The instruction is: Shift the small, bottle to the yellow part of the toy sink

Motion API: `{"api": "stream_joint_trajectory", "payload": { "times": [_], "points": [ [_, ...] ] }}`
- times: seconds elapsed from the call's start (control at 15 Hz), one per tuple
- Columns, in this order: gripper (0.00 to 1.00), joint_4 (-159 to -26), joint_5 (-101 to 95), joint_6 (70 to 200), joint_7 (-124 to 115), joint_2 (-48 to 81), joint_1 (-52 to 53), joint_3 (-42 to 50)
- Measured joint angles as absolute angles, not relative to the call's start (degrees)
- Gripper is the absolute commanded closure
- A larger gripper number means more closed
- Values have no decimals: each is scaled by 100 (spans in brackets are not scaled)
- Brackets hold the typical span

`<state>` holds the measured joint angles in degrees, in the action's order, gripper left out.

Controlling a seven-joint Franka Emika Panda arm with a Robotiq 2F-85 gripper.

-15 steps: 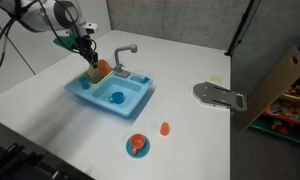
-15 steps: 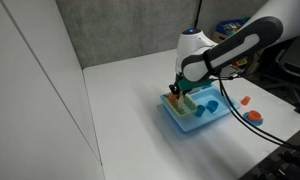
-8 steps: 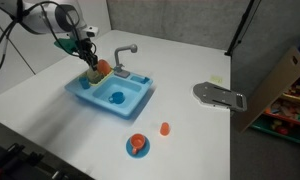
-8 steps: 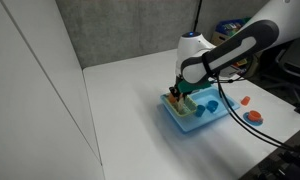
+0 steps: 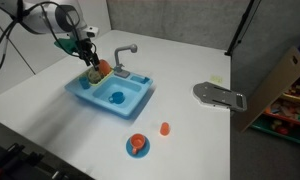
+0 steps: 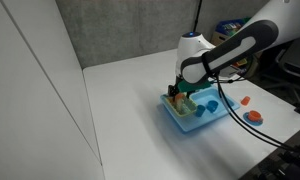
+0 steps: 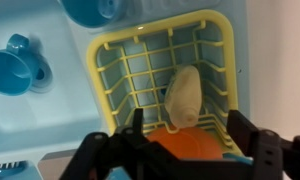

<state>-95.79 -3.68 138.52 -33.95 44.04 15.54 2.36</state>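
In the wrist view the small bottle (image 7: 183, 97), pale whitish-yellow, lies on its side on the grid of the yellow part of the toy sink (image 7: 215, 40). My gripper (image 7: 187, 125) hangs just above it, open, with a black finger on each side and neither touching the bottle. An orange round item (image 7: 185, 146) sits in the rack right under the jaws, against the bottle's end. In both exterior views the gripper (image 5: 90, 62) (image 6: 177, 92) hovers low over the rack end of the light blue sink (image 5: 133, 104).
A grey faucet (image 5: 125, 52) rises behind the basin, and a blue round piece (image 5: 116, 97) lies in it. On the table in front are an orange cup on a blue plate (image 5: 137, 145) and a small orange piece (image 5: 164, 128). A grey flat object (image 5: 220, 96) and a cardboard box (image 5: 280, 85) lie beyond.
The arm has stayed over the rack. The fingers look much wider apart than before, and the bottle lies free between them.
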Motion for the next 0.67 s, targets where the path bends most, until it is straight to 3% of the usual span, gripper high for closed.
{"api": "stream_joint_trajectory", "payload": {
  "times": [0.67],
  "points": [
    [0,-9229,-368,13289,-3224,4195,1513,318]
  ]
}}
